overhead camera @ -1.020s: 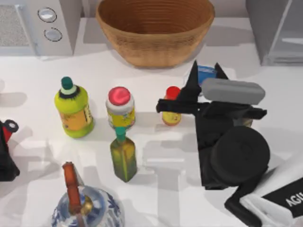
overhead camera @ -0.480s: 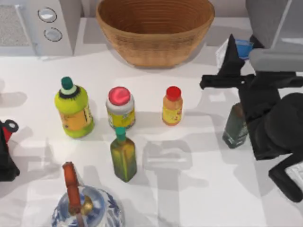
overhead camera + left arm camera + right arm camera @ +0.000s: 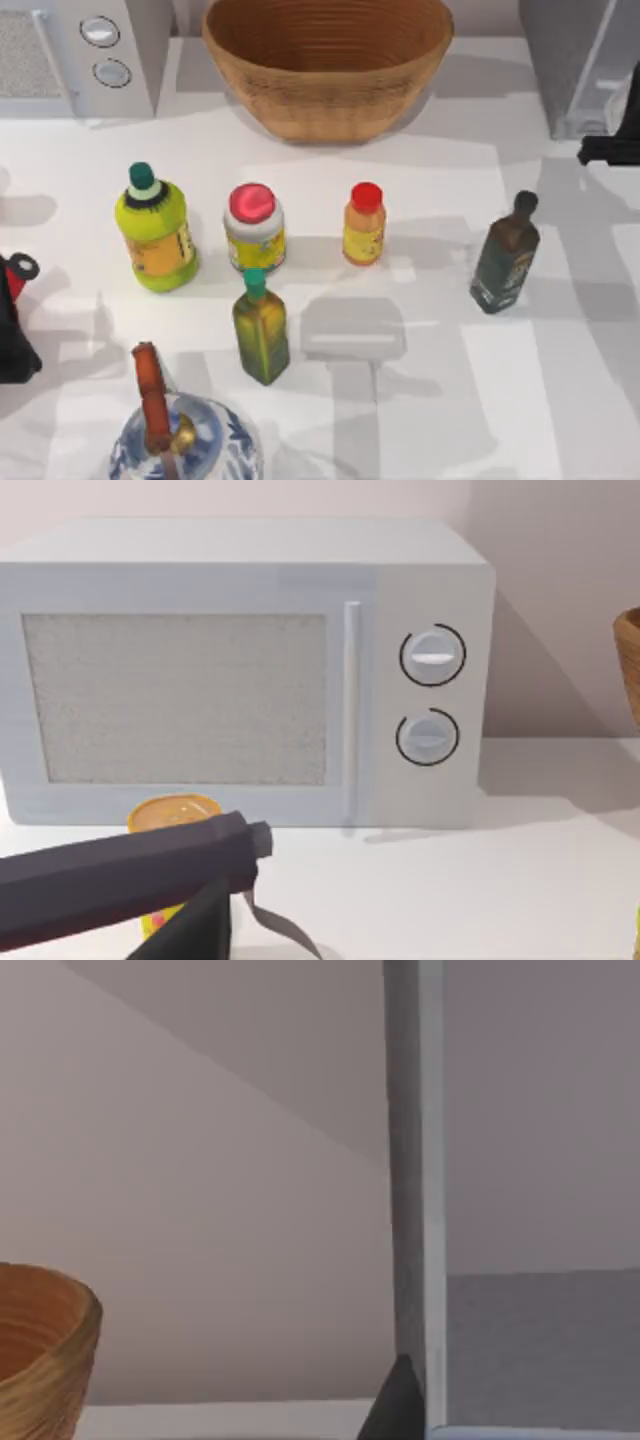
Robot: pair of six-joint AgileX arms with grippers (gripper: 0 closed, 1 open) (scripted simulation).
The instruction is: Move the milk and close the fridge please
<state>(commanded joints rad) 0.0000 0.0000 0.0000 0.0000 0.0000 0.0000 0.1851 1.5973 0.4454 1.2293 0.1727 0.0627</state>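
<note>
Right gripper (image 3: 610, 150) sits at large grey box-shaped fridge (image 3: 570, 60), just beside its front; finger state cannot tell. Milk carton not discernible. Left arm parked opposite, well apart.

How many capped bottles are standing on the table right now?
5: a yellow-green bottle at left, a red-lidded jar-like bottle beside it, an orange red-capped bottle mid-table, an olive bottle in front, a dark bottle at right. Others may be out of frame.
</note>
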